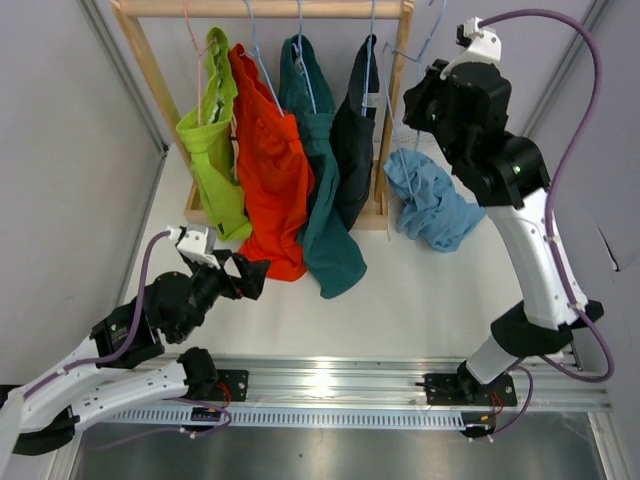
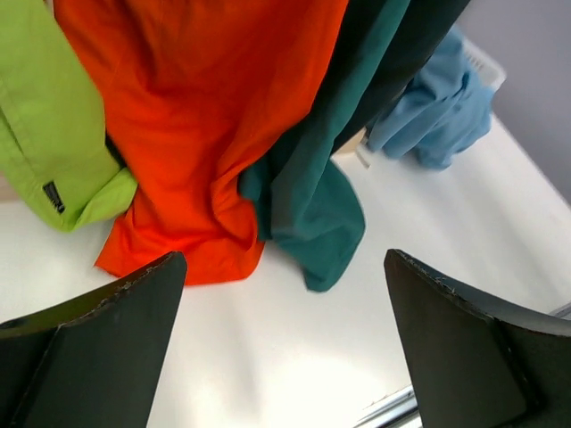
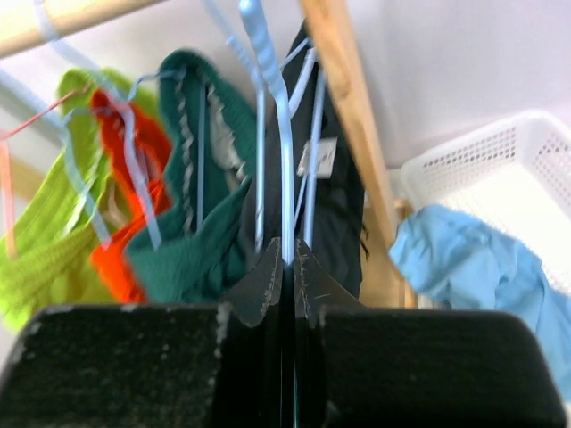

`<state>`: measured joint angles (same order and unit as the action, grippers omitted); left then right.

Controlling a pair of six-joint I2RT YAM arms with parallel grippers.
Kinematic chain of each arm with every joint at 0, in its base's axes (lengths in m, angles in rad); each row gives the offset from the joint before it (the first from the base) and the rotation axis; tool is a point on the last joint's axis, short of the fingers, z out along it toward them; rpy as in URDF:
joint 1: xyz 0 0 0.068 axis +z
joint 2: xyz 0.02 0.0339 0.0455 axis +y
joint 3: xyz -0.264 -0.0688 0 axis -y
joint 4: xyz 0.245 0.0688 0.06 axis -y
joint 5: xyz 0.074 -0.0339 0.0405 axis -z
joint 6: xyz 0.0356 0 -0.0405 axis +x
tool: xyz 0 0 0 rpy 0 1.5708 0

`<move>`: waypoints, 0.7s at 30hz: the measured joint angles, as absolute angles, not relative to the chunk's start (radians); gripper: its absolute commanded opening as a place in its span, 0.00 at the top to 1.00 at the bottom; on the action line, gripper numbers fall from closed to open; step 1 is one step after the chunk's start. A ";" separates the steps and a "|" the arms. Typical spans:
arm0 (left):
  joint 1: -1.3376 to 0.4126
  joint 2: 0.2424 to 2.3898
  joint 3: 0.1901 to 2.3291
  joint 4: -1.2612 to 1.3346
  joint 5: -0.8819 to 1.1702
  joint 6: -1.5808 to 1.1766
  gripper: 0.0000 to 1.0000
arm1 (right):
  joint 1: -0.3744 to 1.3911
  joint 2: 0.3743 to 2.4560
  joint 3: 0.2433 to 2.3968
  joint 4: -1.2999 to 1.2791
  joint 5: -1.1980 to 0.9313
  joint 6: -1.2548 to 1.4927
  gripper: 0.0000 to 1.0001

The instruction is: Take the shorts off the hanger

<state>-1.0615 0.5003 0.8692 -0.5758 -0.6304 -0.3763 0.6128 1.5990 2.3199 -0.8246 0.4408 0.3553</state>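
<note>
Four shorts hang on hangers from the wooden rack (image 1: 265, 8): lime green (image 1: 212, 150), orange-red (image 1: 270, 170), teal green (image 1: 325, 190) and dark navy (image 1: 355, 140). The light blue shorts (image 1: 435, 205) lie crumpled to the right of the rack, off any hanger. My right gripper (image 3: 287, 259) is shut on a thin light blue hanger (image 3: 277, 116) in front of the navy shorts (image 3: 335, 178); in the top view it (image 1: 418, 80) is at the rack's right post. My left gripper (image 2: 284, 259) is open and empty, well above the table by the orange-red hem (image 2: 187, 178) and the teal hem (image 2: 312, 223).
A white mesh basket (image 3: 500, 169) stands right of the rack, with the light blue shorts (image 3: 473, 267) draped at its edge. The rack's right post (image 3: 348, 116) is close to my right gripper. A grey wall runs along the left. A metal rail (image 1: 330, 385) lies at the near edge.
</note>
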 measured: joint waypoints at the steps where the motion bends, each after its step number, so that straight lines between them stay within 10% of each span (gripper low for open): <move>1: -1.061 0.500 0.866 -0.591 -0.632 -0.379 0.01 | 0.593 1.631 2.342 -0.818 0.428 0.357 1.00; 21: -1.061 0.492 0.858 -0.616 -0.616 -0.384 0.01 | 0.596 1.845 2.453 -0.663 0.437 0.340 1.00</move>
<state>-1.0615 0.4915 0.8577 -0.6159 -0.6159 -0.3843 0.5964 1.8446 2.4531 -0.6632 0.4370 0.3397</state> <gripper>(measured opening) 0.994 0.043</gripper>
